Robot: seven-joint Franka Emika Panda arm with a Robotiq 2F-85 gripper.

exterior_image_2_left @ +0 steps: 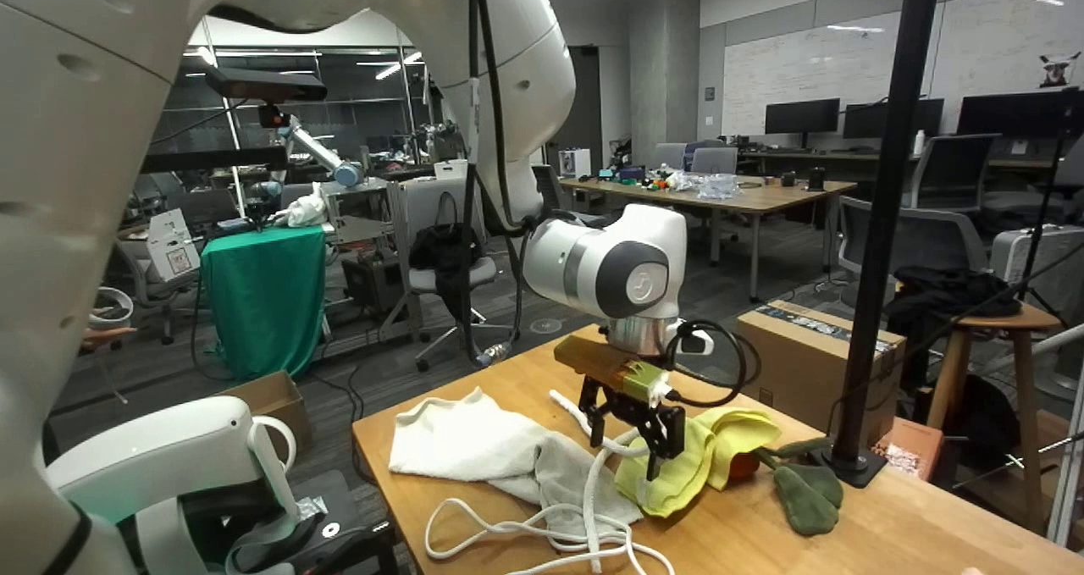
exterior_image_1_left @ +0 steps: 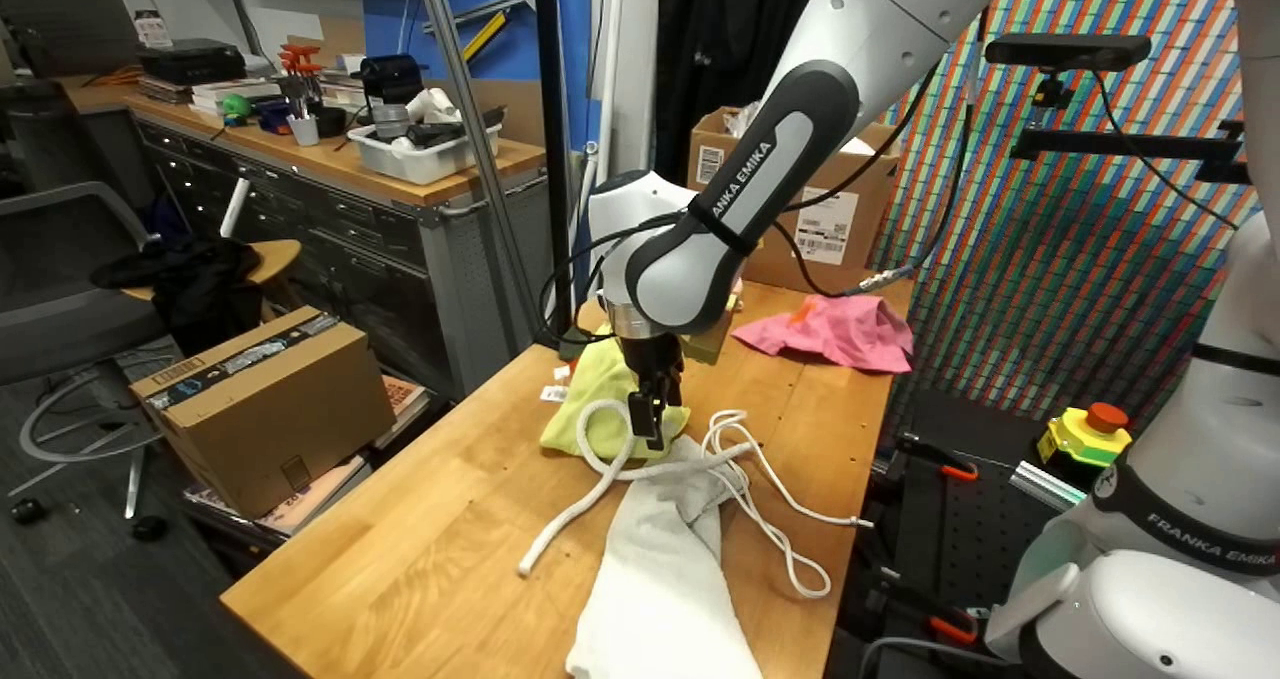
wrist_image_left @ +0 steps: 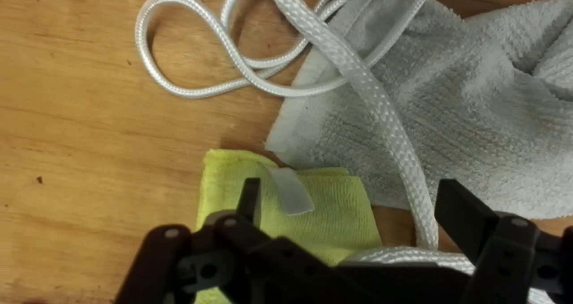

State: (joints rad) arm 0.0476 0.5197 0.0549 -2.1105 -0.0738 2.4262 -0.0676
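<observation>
Two fingers [wrist_image_left: 465, 219] on the claw [wrist_image_left: 349, 201], standing wide apart with nothing clamped between. Poised over a yellow-green cloth [wrist_image_left: 340, 219] and a loop of thick white rope [wrist_image_left: 385, 109]; contact with either not confirmable from the views. Visible in the gap, in the wrist view: a pale tag [wrist_image_left: 293, 192] on the cloth, with the rope just beside one finger.

Location of the rope, in an exterior view: on the table [exterior_image_1_left: 450, 559], between the edge beside a cardboard carton [exterior_image_1_left: 270, 409] and the opposite edge beside the robot base [exterior_image_1_left: 1190, 469]. Laid partly over the cloth, partly over a grey-white towel [wrist_image_left: 447, 129]. Crossed over a thinner white cord [wrist_image_left: 192, 93]; impossible to tell whether joined to it.

Hazards, as judged: closing on cloth and rope together, owing to overlap beneath the claw; accidental snagging of the tag; dragging of the towel, owing to the rope across it; tightening of the thin cord's loops under a pull. Also possible: loss of the cord over the robot-side edge, given an end at, perhaps slightly past, the rim.

Orientation: no single long axis for the rope, being bent into a loop near the claw. From the loop, running across the table's width toward the robot-side edge. Thick free end pointing toward the short edge away from the black post [exterior_image_2_left: 885, 219], slanting to the carton-side edge. Long axis of the cloth not determinable.
</observation>
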